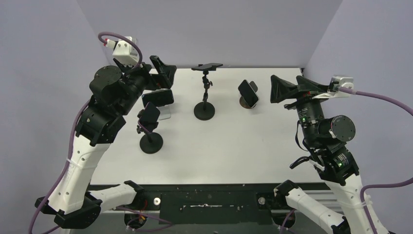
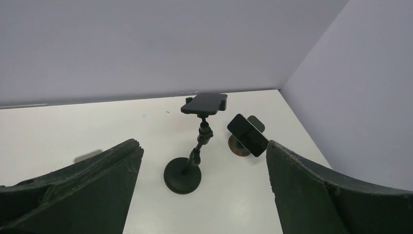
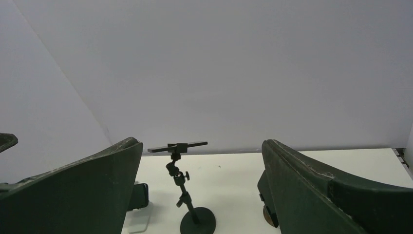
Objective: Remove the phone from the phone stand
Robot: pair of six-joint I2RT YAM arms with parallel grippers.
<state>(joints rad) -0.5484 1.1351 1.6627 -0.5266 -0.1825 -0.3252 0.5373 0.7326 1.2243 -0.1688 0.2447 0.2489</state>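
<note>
A tall stand point(image 1: 204, 110) in the far middle has a phone point(image 1: 206, 67) on top. Right of it sits a second phone point(image 1: 249, 92); left, two more phones point(image 1: 158, 98).

White tabletop point(image 1: 234, 141) (matte), plain lavender walls point(image 1: 209, 29) on three sides.

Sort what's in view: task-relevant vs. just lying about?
Job (target phone unclear):
- left gripper, right gripper, both open
- flat phone on tall stand
- tilted phone on low round stand
- near-left phone on black stand
- far-left phone on clear stand

Lying about:
- purple cables
- black rail at the near edge
</note>
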